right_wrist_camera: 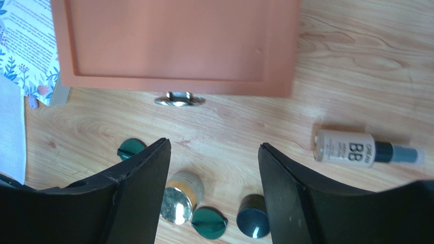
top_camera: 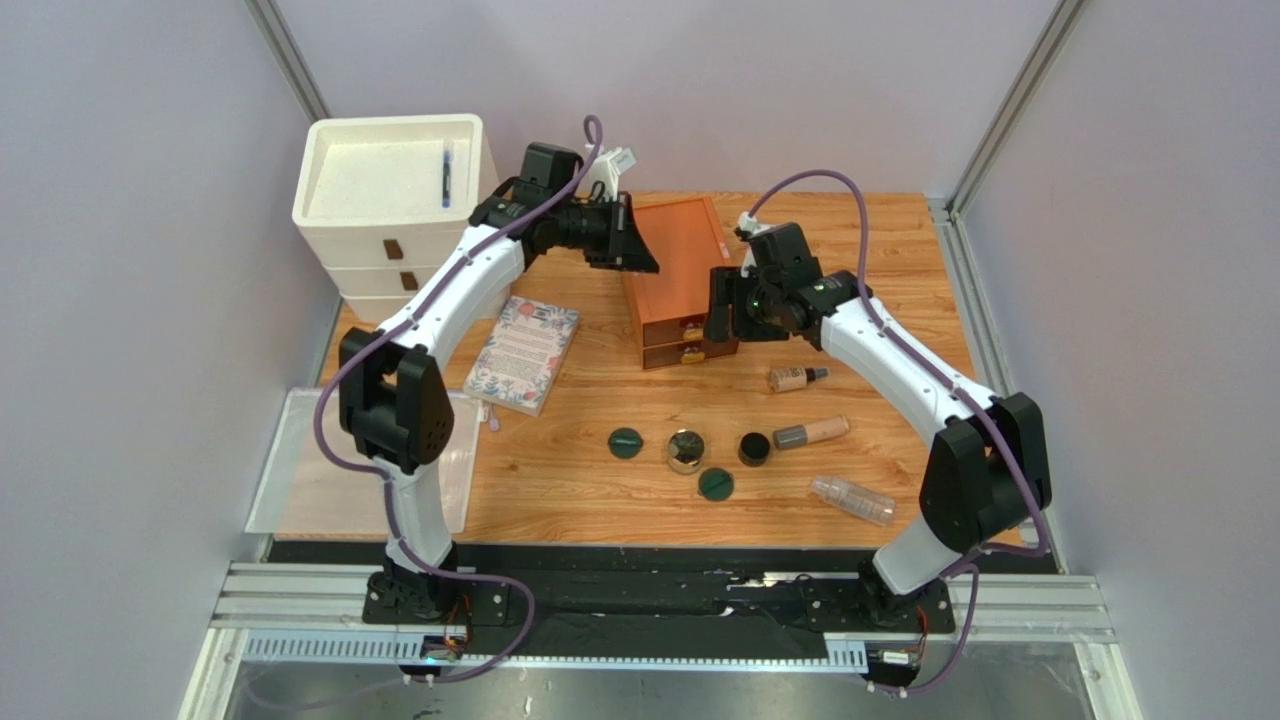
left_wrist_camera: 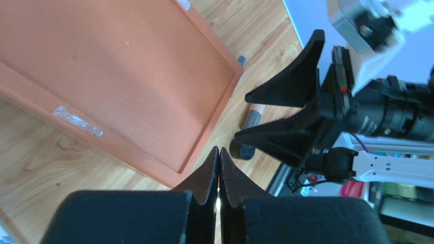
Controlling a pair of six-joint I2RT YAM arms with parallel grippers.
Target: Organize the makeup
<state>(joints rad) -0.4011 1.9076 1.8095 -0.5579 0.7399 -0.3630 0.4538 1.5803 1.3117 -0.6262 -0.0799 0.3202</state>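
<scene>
The makeup lies on the wooden table in front of the orange-brown drawer box [top_camera: 679, 258]. It comprises two dark green compacts [top_camera: 625, 443] [top_camera: 715, 483], a gold-rimmed compact [top_camera: 687, 450], a black jar [top_camera: 753, 447], two beige tubes [top_camera: 812, 434] [top_camera: 796, 377] and a clear bottle [top_camera: 852, 500]. My left gripper [top_camera: 637, 246] is shut and empty over the box's left edge [left_wrist_camera: 117, 76]. My right gripper [top_camera: 723, 318] hangs open by the box's front right. In its wrist view the open right gripper [right_wrist_camera: 214, 147] hovers above the gold-rimmed compact [right_wrist_camera: 183, 195], a green compact [right_wrist_camera: 209, 222] and the black jar [right_wrist_camera: 253, 217].
A floral notebook [top_camera: 522, 354] lies left of the box. A white drawer unit [top_camera: 394, 203] stands at the back left, and a clear tray [top_camera: 286, 465] sits at the table's left edge. The box's metal drawer handle [right_wrist_camera: 180, 99] faces the makeup. A BB tube [right_wrist_camera: 356, 149] lies to the right.
</scene>
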